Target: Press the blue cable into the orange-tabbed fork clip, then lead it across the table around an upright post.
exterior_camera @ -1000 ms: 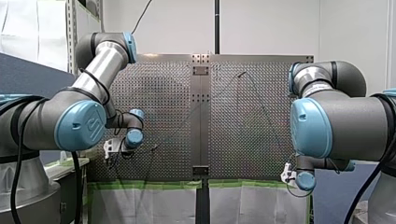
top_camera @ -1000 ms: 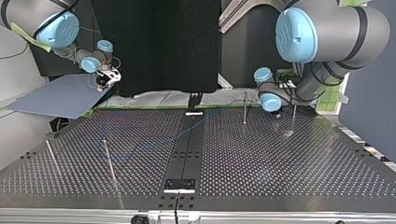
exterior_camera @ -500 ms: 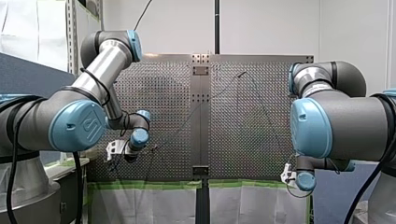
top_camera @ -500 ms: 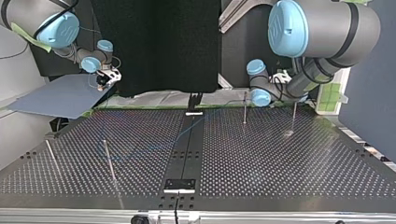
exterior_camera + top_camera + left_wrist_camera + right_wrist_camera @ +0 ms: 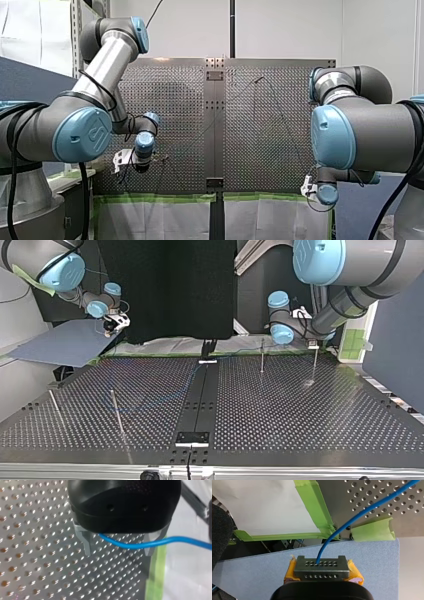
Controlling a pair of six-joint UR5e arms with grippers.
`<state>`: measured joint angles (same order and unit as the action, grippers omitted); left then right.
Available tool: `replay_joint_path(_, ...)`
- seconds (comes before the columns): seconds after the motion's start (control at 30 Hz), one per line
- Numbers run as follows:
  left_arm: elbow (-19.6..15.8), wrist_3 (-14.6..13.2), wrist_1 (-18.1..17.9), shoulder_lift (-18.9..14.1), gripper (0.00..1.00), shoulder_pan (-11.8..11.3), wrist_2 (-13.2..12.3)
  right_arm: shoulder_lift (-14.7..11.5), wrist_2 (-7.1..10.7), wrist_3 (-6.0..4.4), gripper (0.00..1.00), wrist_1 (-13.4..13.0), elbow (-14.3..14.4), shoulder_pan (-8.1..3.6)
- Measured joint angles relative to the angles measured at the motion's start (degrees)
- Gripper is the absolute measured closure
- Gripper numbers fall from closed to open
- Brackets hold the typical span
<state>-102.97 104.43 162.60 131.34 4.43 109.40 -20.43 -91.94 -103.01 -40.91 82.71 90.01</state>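
As I judge it, the likeliest trouble is the cable (image 5: 140, 545) getting away from my left hand (image 5: 118, 553). It only runs loose across the gap between the spread metal fingers (image 5: 85, 542), just under the black body, with nothing clamping it. A sideways sweep or a tug along its length could slide it out before it is pressed anywhere. It could also snag on the post (image 5: 261, 356) near that arm, at the far edge of the bench (image 5: 300, 410) in the top view. The clip shows in no view, so I cannot tell how near it is. My left hand is wide open and grips nothing. My right hand (image 5: 322, 563), off the bench over a grey-blue board (image 5: 262, 580), is closed on a grey metal block with holes between its yellow pads (image 5: 354, 572), with the cable running out of it; a hard pull could drag it free there.
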Motion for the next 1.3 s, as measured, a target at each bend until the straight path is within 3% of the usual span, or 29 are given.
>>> replay_joint_path(0.33,-5.77,1.91,-4.93,-3.40,0.00,0.41,-5.27,0.16,0.00,-0.01,1.00,0.20,0.00,0.00)
replay_joint_path(0.6,-8.07,3.68,-6.33,-6.95,0.00,1.33,-5.96,0.21,0.00,-0.01,1.00,0.40,0.01,0.01)
replay_joint_path(1.07,-8.37,4.55,-5.05,-7.22,0.00,3.55,-5.95,0.33,0.00,0.03,1.00,0.64,-0.01,0.01)
replay_joint_path(1.3,-9.80,7.34,-4.68,-7.32,0.00,5.17,-6.19,0.34,0.00,0.07,1.00,0.72,0.00,0.01)
